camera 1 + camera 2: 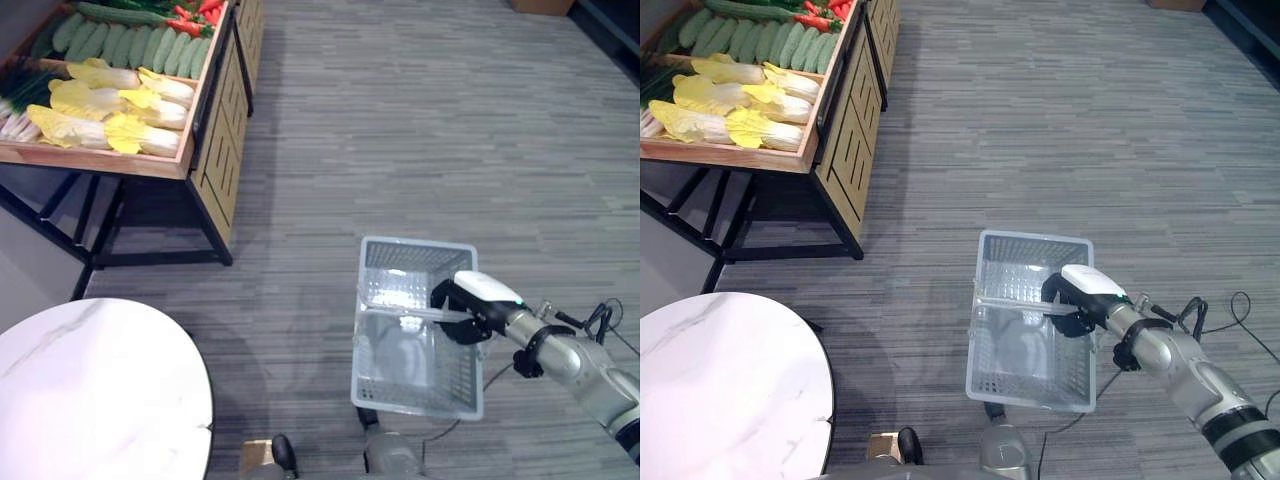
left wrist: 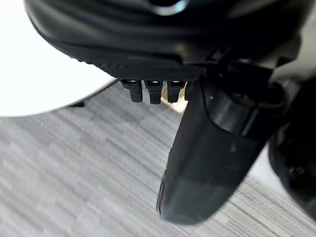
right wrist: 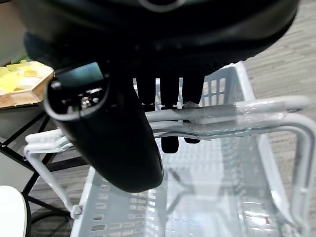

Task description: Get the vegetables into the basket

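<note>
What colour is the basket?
The basket is pale grey, almost white; the left eye view shows it best.

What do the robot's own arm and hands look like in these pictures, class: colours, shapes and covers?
The right hand is dark and blocky with a glossy white cover on top; its arm is a silver-grey tube with black joint bands. The left hand is dark, with a smooth rounded black thumb.

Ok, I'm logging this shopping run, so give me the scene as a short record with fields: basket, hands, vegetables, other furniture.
basket: pale plastic basket, empty, hanging above the grey carpet
right hand: right hand curled round the basket's handle, carrying it
left hand: left hand beside the round white table, holding nothing
vegetables: yellow-white cabbages, green cucumbers and red peppers lying on the wooden stand
progress: no vegetable in the basket yet
</note>
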You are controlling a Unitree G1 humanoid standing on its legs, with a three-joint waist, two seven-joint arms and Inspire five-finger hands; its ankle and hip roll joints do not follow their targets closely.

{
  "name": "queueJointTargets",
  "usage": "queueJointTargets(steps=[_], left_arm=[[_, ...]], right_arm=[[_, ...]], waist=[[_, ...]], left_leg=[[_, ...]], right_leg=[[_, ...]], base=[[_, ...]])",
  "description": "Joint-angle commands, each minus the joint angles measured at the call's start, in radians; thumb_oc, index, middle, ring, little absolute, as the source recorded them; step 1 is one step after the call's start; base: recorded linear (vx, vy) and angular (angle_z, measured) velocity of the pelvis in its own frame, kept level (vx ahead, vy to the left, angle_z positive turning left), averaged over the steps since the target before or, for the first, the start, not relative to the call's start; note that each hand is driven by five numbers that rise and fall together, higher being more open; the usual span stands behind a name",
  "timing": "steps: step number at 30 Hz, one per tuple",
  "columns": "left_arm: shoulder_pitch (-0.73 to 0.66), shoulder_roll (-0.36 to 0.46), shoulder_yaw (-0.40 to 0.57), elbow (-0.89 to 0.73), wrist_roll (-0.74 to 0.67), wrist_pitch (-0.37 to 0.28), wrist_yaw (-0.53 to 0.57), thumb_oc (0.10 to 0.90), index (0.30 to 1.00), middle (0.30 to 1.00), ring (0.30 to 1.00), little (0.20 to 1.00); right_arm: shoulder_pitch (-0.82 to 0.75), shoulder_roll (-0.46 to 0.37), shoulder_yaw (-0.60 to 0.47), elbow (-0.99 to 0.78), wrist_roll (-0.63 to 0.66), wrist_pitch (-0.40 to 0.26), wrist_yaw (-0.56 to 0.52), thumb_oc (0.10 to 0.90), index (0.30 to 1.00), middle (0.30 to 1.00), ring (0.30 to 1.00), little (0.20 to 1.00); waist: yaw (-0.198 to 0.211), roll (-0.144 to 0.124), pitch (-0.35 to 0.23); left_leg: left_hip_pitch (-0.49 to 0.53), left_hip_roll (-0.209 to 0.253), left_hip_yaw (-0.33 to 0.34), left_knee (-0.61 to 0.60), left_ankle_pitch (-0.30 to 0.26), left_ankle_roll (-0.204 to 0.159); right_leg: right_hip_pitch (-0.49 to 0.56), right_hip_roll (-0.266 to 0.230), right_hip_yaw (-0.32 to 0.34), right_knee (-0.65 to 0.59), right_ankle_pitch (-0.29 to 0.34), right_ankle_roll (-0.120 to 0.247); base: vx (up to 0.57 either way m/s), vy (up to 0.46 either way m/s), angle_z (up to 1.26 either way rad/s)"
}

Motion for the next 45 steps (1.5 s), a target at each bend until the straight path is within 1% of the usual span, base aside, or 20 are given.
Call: queueJointTargets(steps=[1,2,3,7,8,9,12,17,22,24,27,29,33,35,37,38,39,41,43,45], left_arm=[[0.033,0.040,0.040,0.027,-0.027,-0.019,-0.056,0.794,0.852,0.852,0.852,0.852],[0.027,0.059,0.036,0.000,-0.022,-0.021,-0.044,0.900,1.000,1.000,1.000,1.000],[0.027,0.059,0.035,0.000,-0.022,-0.021,-0.044,0.900,1.000,1.000,1.000,1.000],[-0.034,0.081,0.060,-0.050,-0.054,0.000,0.095,0.900,1.000,1.000,1.000,1.000],[-0.046,0.084,0.066,-0.057,-0.068,0.002,0.113,0.900,1.000,1.000,1.000,1.000],[-0.046,0.084,0.066,-0.057,-0.068,0.002,0.113,0.900,1.000,1.000,1.000,1.000],[-0.084,0.096,0.085,-0.091,-0.108,-0.001,0.165,0.900,1.000,1.000,1.000,1.000],[-0.123,0.091,0.133,-0.084,-0.131,0.016,0.229,0.900,1.000,1.000,1.000,1.000],[-0.123,0.074,0.171,-0.077,-0.143,0.027,0.274,0.900,1.000,1.000,1.000,1.000],[-0.115,0.062,0.199,-0.072,-0.183,0.027,0.295,0.900,1.000,1.000,1.000,1.000],[-0.109,0.052,0.208,-0.076,-0.194,0.027,0.310,0.900,1.000,1.000,1.000,1.000],[-0.108,0.037,0.230,-0.064,-0.230,0.030,0.322,0.900,1.000,1.000,1.000,1.000],[-0.112,0.017,0.232,-0.082,-0.266,0.023,0.341,0.900,1.000,1.000,1.000,1.000],[-0.113,0.017,0.232,-0.096,-0.273,0.017,0.348,0.900,1.000,1.000,1.000,1.000],[-0.107,0.008,0.218,-0.132,-0.293,0.005,0.367,0.900,1.000,1.000,1.000,1.000],[-0.107,0.009,0.218,-0.132,-0.293,0.005,0.367,0.900,1.000,1.000,1.000,1.000],[-0.101,0.008,0.212,-0.155,-0.299,-0.001,0.382,0.900,1.000,1.000,1.000,1.000],[-0.098,0.010,0.214,-0.162,-0.297,-0.005,0.392,0.900,1.000,1.000,1.000,1.000],[-0.095,0.005,0.208,-0.172,-0.306,-0.011,0.402,0.900,1.000,1.000,1.000,1.000],[-0.096,0.007,0.209,-0.168,-0.311,-0.013,0.409,0.900,1.000,1.000,1.000,1.000]], right_arm=[[-0.110,-0.031,-0.115,-0.123,0.041,-0.047,-0.032,0.400,0.300,0.300,0.300,0.300],[-0.087,-0.026,-0.128,-0.124,0.040,-0.048,-0.032,0.400,0.300,0.300,0.300,0.300],[-0.086,-0.025,-0.130,-0.125,0.040,-0.048,-0.031,0.400,0.300,0.300,0.300,0.300],[-0.041,0.001,-0.163,-0.129,0.004,-0.064,-0.080,0.400,0.300,0.300,0.300,0.300],[-0.044,0.009,-0.158,-0.125,-0.007,-0.069,-0.093,0.400,0.300,0.300,0.300,0.300],[-0.045,0.010,-0.157,-0.123,-0.008,-0.069,-0.094,0.400,0.300,0.300,0.300,0.300],[-0.090,0.028,-0.114,-0.101,-0.022,-0.075,-0.121,0.400,0.300,0.300,0.300,0.300],[-0.075,0.063,-0.121,-0.097,-0.032,-0.078,-0.152,0.400,0.300,0.300,0.300,0.300],[0.003,0.080,-0.161,-0.120,-0.024,-0.084,-0.156,0.400,0.300,0.300,0.300,0.300],[0.039,0.085,-0.180,-0.139,-0.001,-0.090,-0.157,0.400,0.300,0.300,0.300,0.300],[0.064,0.083,-0.193,-0.154,0.006,-0.096,-0.160,0.400,0.300,0.300,0.300,0.300],[0.076,0.084,-0.203,-0.155,0.026,-0.102,-0.165,0.400,0.300,0.300,0.300,0.300],[0.087,0.075,-0.214,-0.150,0.039,-0.101,-0.174,0.400,0.300,0.300,0.300,0.300],[0.089,0.077,-0.219,-0.148,0.043,-0.103,-0.179,0.400,0.300,0.300,0.300,0.300],[0.084,0.086,-0.219,-0.124,0.045,-0.099,-0.197,0.400,0.300,0.300,0.300,0.300],[0.083,0.086,-0.218,-0.124,0.045,-0.099,-0.197,0.400,0.300,0.300,0.300,0.300],[0.082,0.100,-0.222,-0.111,0.052,-0.102,-0.210,0.400,0.300,0.300,0.300,0.300],[0.088,0.108,-0.226,-0.111,0.057,-0.103,-0.215,0.400,0.300,0.300,0.300,0.300],[0.096,0.127,-0.220,-0.102,0.056,-0.107,-0.229,0.400,0.300,0.300,0.300,0.300],[0.083,0.143,-0.211,-0.095,0.053,-0.110,-0.242,0.400,0.300,0.300,0.300,0.300]], waist=[[0.034,0.019,-0.040],[0.035,0.018,-0.041],[0.036,0.018,-0.042],[0.055,0.009,-0.024],[0.065,0.007,-0.021],[0.065,0.006,-0.020],[0.087,-0.002,-0.014],[0.095,-0.009,-0.009],[0.096,-0.001,-0.029],[0.093,0.015,-0.035],[0.088,0.028,-0.035],[0.085,0.048,-0.031],[0.081,0.059,-0.016],[0.081,0.057,-0.009],[0.098,0.048,0.011],[0.097,0.048,0.011],[0.114,0.033,0.019],[0.118,0.028,0.017],[0.139,0.029,0.013],[0.157,0.030,0.016]], left_leg=[[-0.047,0.023,-0.101,0.002,-0.010,-0.050],[-0.045,0.019,-0.105,0.002,-0.014,-0.047],[-0.045,0.019,-0.105,0.002,-0.014,-0.047],[-0.036,0.014,-0.114,0.002,-0.017,-0.037],[-0.027,0.011,-0.104,0.002,-0.022,-0.038],[-0.026,0.011,-0.104,0.002,-0.023,-0.037],[-0.006,0.018,-0.051,0.002,-0.027,-0.051],[0.023,0.046,-0.048,0.002,-0.038,-0.076],[0.049,0.081,-0.071,0.010,-0.041,-0.107],[0.048,0.128,-0.092,0.028,-0.026,-0.129],[0.044,0.151,-0.106,0.040,-0.015,-0.144],[0.033,0.181,-0.127,0.077,0.029,-0.166],[-0.008,0.208,-0.169,0.179,0.085,-0.187],[-0.024,0.209,-0.187,0.217,0.102,-0.191],[-0.081,0.166,-0.259,0.291,0.118,-0.180],[-0.082,0.166,-0.260,0.292,0.118,-0.180],[-0.139,0.109,-0.295,0.256,0.075,-0.160],[-0.165,0.106,-0.292,0.208,0.056,-0.151],[-0.231,0.133,-0.276,0.076,0.139,-0.160],[-0.266,0.136,-0.283,0.025,0.180,-0.177]], right_leg=[[0.038,-0.054,-0.025,0.054,-0.003,0.121],[0.038,-0.058,-0.029,0.058,-0.005,0.122],[0.039,-0.058,-0.029,0.058,-0.005,0.122],[0.024,-0.059,-0.082,0.127,-0.025,0.114],[0.017,-0.075,-0.120,0.129,-0.008,0.114],[0.019,-0.075,-0.120,0.127,-0.007,0.115],[0.000,-0.127,-0.238,0.066,0.083,0.128],[-0.035,-0.148,-0.289,0.038,0.118,0.132],[0.010,-0.126,-0.337,0.027,0.057,0.114],[0.026,-0.082,-0.347,0.046,0.002,0.081],[0.036,-0.059,-0.354,0.056,-0.025,0.065],[0.046,-0.031,-0.364,0.071,-0.057,0.040],[0.075,0.000,-0.375,0.075,-0.094,0.005],[0.084,0.010,-0.378,0.076,-0.104,-0.006],[0.110,0.016,-0.378,0.074,-0.126,-0.020],[0.110,0.016,-0.379,0.074,-0.126,-0.020],[0.124,0.009,-0.374,0.061,-0.123,-0.012],[0.127,0.009,-0.374,0.052,-0.124,-0.006],[0.147,0.011,-0.367,0.039,-0.131,0.005],[0.169,0.017,-0.352,0.033,-0.141,0.009]], base=[[0.06,0.121,0.07],[0.03,0.052,0.06],[0.02,0.045,0.05],[0.00,0.007,0.07],[0.01,-0.003,0.06],[0.02,-0.018,-0.04],[0.02,-0.095,-0.35],[0.12,-0.164,-0.62],[0.19,-0.256,0.13],[0.17,-0.331,0.02],[0.12,-0.209,0.07],[0.14,-0.264,0.18],[0.09,-0.203,0.08],[0.08,-0.186,0.10],[0.07,-0.146,0.17],[0.07,-0.115,0.05],[0.06,-0.073,-0.02],[0.14,-0.044,0.02],[0.24,0.046,0.10],[0.19,0.061,-0.03]])
